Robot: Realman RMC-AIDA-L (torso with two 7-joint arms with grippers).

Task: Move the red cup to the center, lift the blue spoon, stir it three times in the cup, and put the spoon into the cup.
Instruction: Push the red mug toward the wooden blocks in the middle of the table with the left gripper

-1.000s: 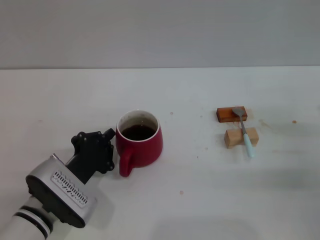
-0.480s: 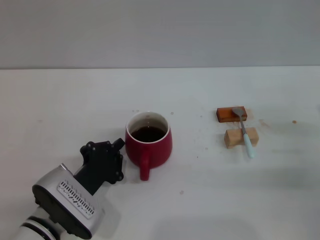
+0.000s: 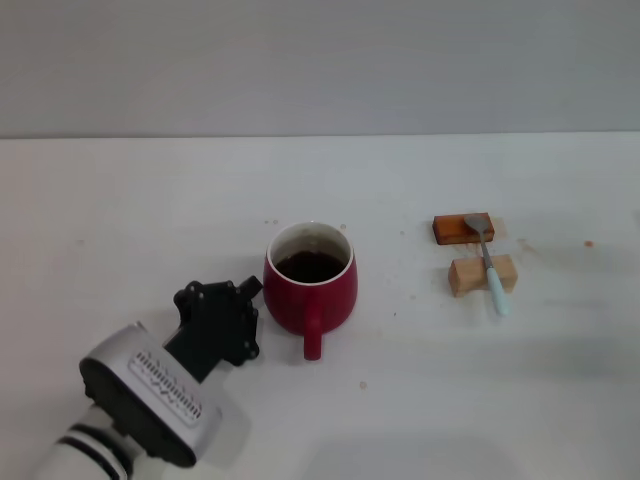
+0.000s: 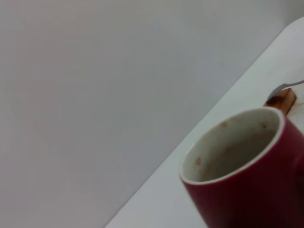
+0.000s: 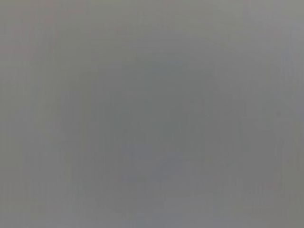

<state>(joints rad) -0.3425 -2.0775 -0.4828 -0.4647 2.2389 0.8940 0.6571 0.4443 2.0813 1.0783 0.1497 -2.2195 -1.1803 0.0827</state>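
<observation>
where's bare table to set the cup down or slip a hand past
Free: the bare strip of table between the red cup and the two wooden blocks, the whole far side behind the cup, and the near right. Crowded: the left gripper sits close against the cup's left side; the blue spoon lies across the blocks.
</observation>
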